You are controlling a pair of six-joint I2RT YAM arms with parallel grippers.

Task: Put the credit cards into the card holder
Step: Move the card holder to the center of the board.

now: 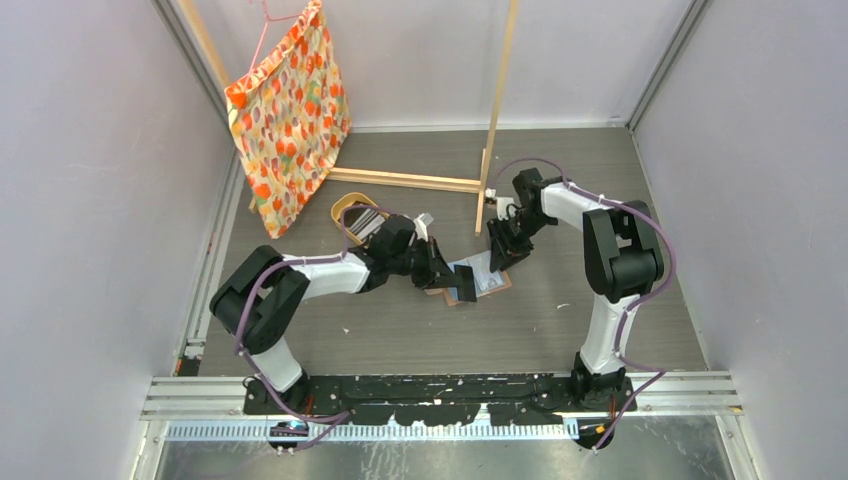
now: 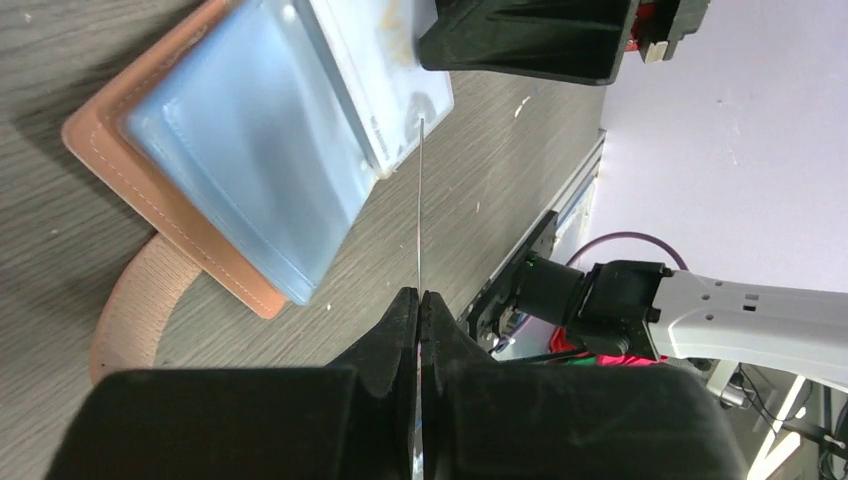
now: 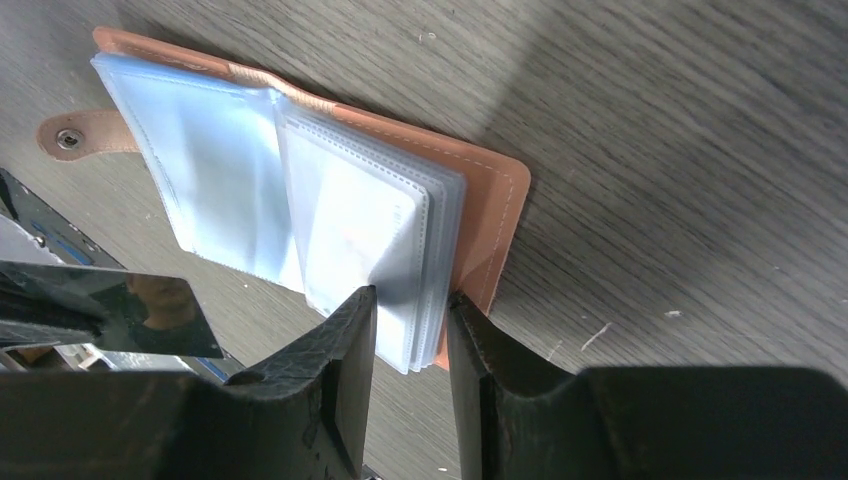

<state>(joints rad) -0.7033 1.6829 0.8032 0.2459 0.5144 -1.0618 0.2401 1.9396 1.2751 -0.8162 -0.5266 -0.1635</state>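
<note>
**Credit card held edge-on at the open card holder**

*Top external view.* The card holder [image 1: 488,278] lies open on the grey tabletop [image 1: 400,335], roughly midway between the two arms. The left claw [image 1: 462,287] is at its near-left edge. The right claw [image 1: 500,255] meets its far-right side. To the left, an oval tan tray [image 1: 338,207] carries several credit cards [image 1: 368,222]. A patterned orange bag [image 1: 290,110] hangs at the back left, beside a wooden frame [image 1: 497,100].

*Left wrist view.* The left claw [image 2: 420,297] is clenched on one credit card [image 2: 420,200], which shows as a thin bright line rising from the fingertips. The far end of the card reaches the free edge of the clear pockets [image 2: 250,150]. Whether it has entered a pocket cannot be told. The salmon-brown cover frames the pockets, and the snap tab [image 2: 130,310] lies flat on the tabletop. The dark body of the right claw [image 2: 530,40] fills the top of the view.

*Right wrist view.* The right claw [image 3: 410,315] grasps the card holder [image 3: 500,200] at the near edge of its right half. The stacked pockets and the cover edge sit between its fingers [image 3: 340,370]. The other half lies open, with the snap tab [image 3: 75,135] pointing left. The glossy dark face of the held credit card [image 3: 150,315] lies just beside the left-hand pockets.
</note>
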